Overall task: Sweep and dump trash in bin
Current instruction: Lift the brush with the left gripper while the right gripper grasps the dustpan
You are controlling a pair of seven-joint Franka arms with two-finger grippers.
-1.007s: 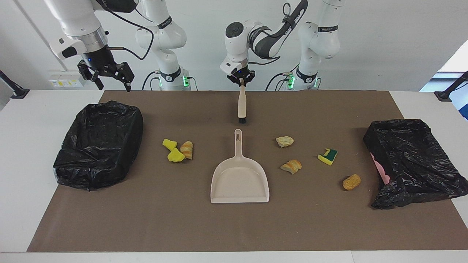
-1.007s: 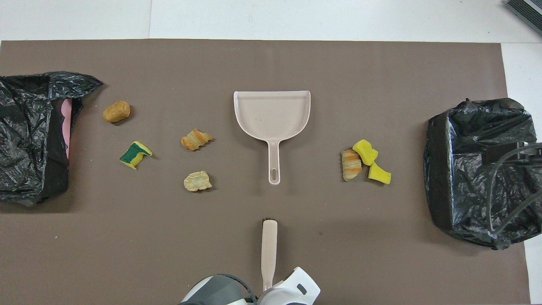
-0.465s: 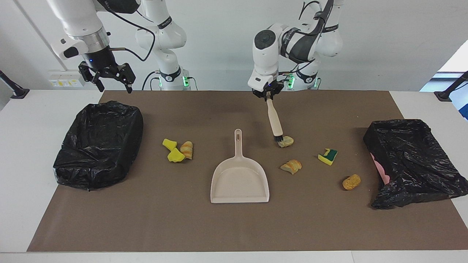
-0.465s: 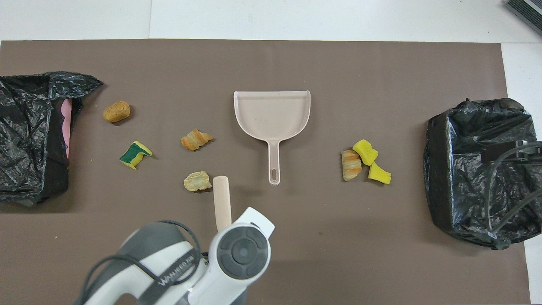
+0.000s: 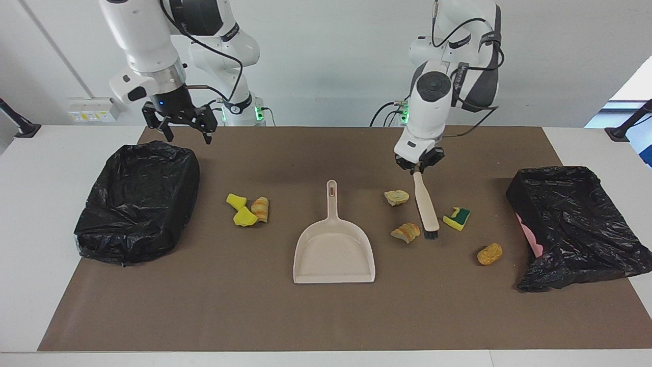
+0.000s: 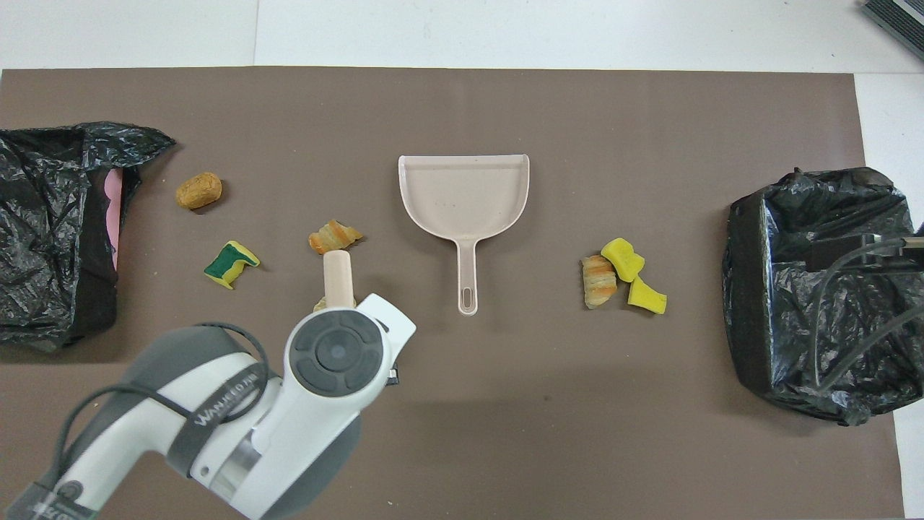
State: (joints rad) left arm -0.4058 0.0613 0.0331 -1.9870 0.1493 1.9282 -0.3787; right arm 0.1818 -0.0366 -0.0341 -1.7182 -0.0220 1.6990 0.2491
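Below the left gripper (image 5: 419, 167), pinched on a brush (image 5: 426, 208), bristles hang above the mat beside a striped chunk (image 5: 406, 232) at their nine o'clock. Right gripper (image 5: 184, 124) hangs spread over the mat's edge.
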